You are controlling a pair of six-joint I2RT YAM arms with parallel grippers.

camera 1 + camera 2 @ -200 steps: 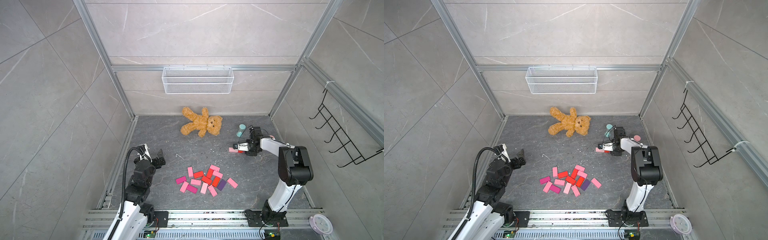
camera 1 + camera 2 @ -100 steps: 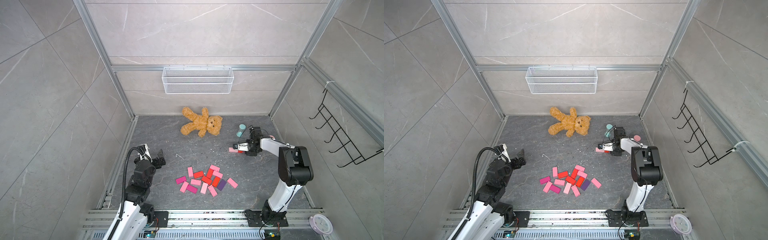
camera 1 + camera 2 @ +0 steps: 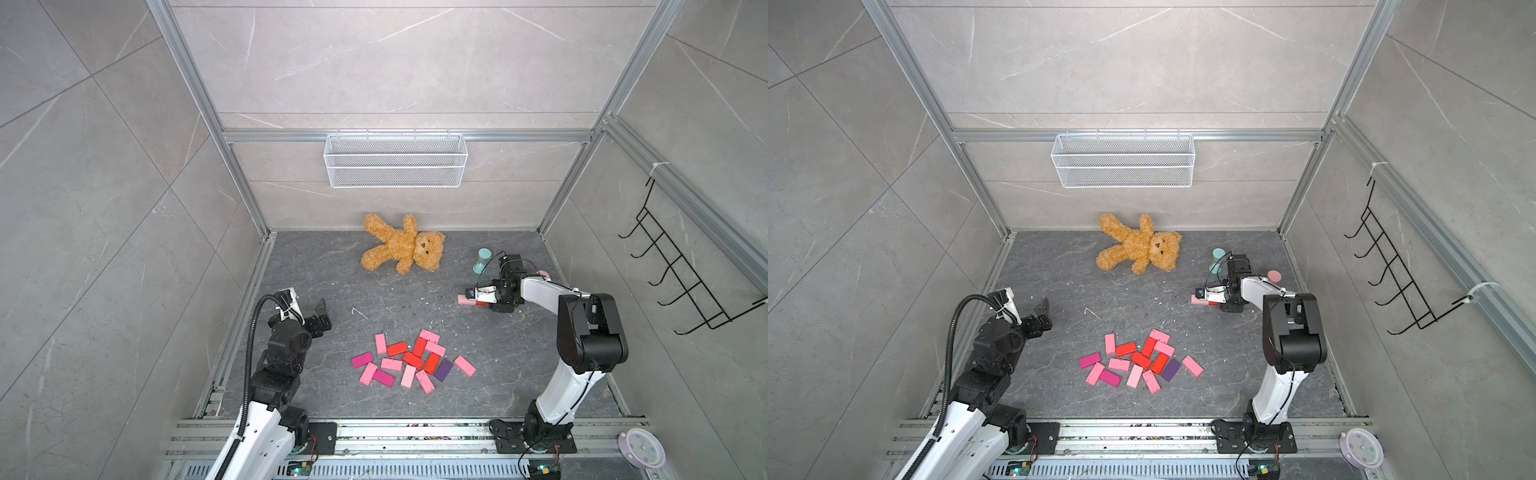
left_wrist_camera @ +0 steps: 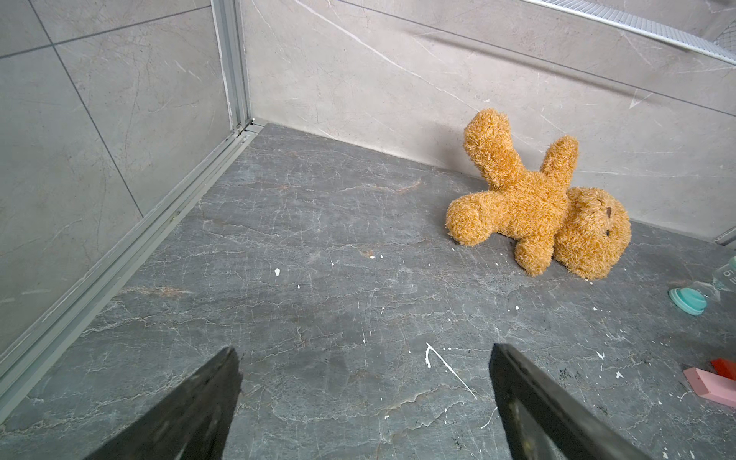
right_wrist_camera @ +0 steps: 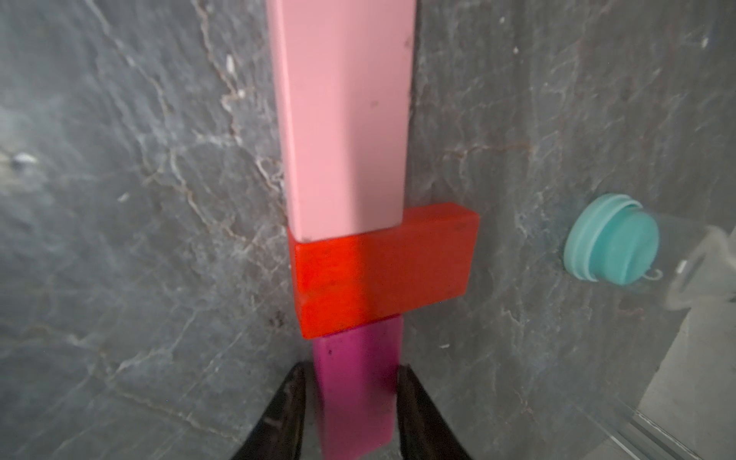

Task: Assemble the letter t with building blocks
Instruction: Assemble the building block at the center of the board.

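Several building blocks lie in a loose pile [image 3: 411, 361] [image 3: 1142, 361] at the front middle of the floor: pink, magenta, red and one purple. At the right, three more form a line: a long pink block [image 5: 346, 119], a red block [image 5: 382, 275] set crosswise, and a magenta block [image 5: 358, 398]. My right gripper [image 5: 352, 368] [image 3: 471, 296] straddles the magenta block, jaws a little apart with a slim gap on one side. In both top views only the pink end [image 3: 462, 298] [image 3: 1196, 299] and a bit of the red block show past it. My left gripper [image 4: 364, 350] [image 3: 324, 316] hovers wide open at the left, holding nothing.
A brown teddy bear [image 3: 403, 249] [image 4: 537, 215] lies by the back wall. A teal hourglass [image 3: 482, 260] [image 5: 613, 247] stands close behind the right gripper, a pink hourglass [image 3: 542, 274] beside the right forearm. A wire basket [image 3: 395, 160] hangs on the back wall.
The right gripper's jaws have eased apart slightly around the magenta block. Both arms stay where they were.
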